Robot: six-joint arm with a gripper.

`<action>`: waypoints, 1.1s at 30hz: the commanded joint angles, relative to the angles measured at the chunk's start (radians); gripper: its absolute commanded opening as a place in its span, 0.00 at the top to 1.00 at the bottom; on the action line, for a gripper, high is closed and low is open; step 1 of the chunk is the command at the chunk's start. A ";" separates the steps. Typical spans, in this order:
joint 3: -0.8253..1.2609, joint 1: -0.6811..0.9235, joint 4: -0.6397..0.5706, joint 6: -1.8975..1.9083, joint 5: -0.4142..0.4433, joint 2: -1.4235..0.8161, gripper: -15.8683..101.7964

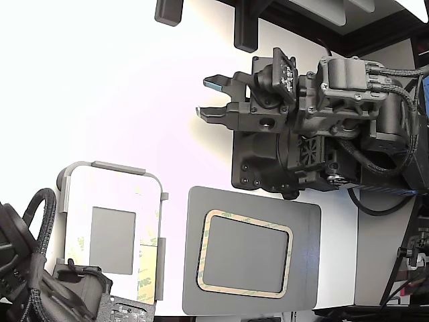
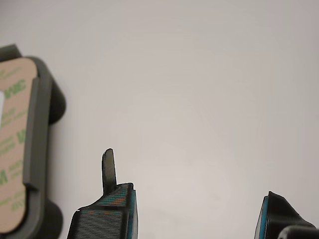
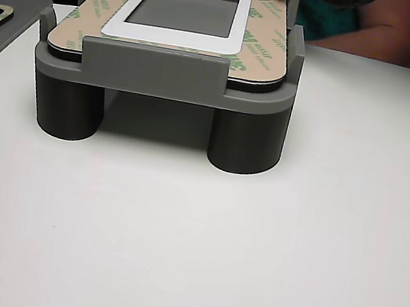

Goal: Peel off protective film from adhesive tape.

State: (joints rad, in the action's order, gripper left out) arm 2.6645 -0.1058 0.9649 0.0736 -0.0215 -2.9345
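A white light panel (image 1: 110, 231) with a small grey rectangle lies in a grey fixture (image 1: 117, 168) at the exterior view's lower left. Protective film (image 1: 149, 267), pale yellow with green logos, lies flat along the panel's edge; it also shows as protective film (image 3: 266, 31) and protective film (image 2: 11, 149). My gripper (image 1: 209, 98) hovers over bare table, up and to the right of the fixture in the exterior view, well apart from it. It is open with nothing between its fingers. The gripper (image 2: 194, 209) shows a wide gap in the wrist view.
A grey plate (image 1: 305, 235) bearing a thin tan frame (image 1: 247, 218) lies right of the fixture in the exterior view. A second dark arm (image 1: 40, 282) sits at the lower left corner, next to the fixture. A person's arm (image 3: 378, 25) is behind the fixture.
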 commanded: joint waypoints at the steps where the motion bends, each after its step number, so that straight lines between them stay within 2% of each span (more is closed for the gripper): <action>1: -0.023 -0.012 -0.009 0.002 0.000 -0.021 0.02; 13: -0.061 -0.012 -0.008 -0.005 -0.002 -0.012 0.02; 21: -0.252 -0.011 -0.020 -0.075 -0.017 0.224 0.02; 25: -0.367 0.012 0.043 -0.255 -0.032 0.334 0.01; 26: -0.377 0.025 0.051 -0.314 -0.041 0.337 0.05; 27: -0.382 0.029 0.058 -0.388 -0.064 0.336 0.15; 29: -0.376 0.029 0.055 -0.534 -0.115 0.314 0.42; 30: -0.370 0.029 0.049 -0.594 -0.137 0.302 0.63; 31: -0.359 0.029 0.034 -0.652 -0.155 0.288 0.88; 32: -0.341 0.034 0.012 -0.724 -0.179 0.276 0.95; 33: -0.324 0.051 -0.006 -0.795 -0.187 0.273 0.95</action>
State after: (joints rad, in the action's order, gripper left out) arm 2.3378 -0.0614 0.9940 -0.4801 -0.1825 -2.6338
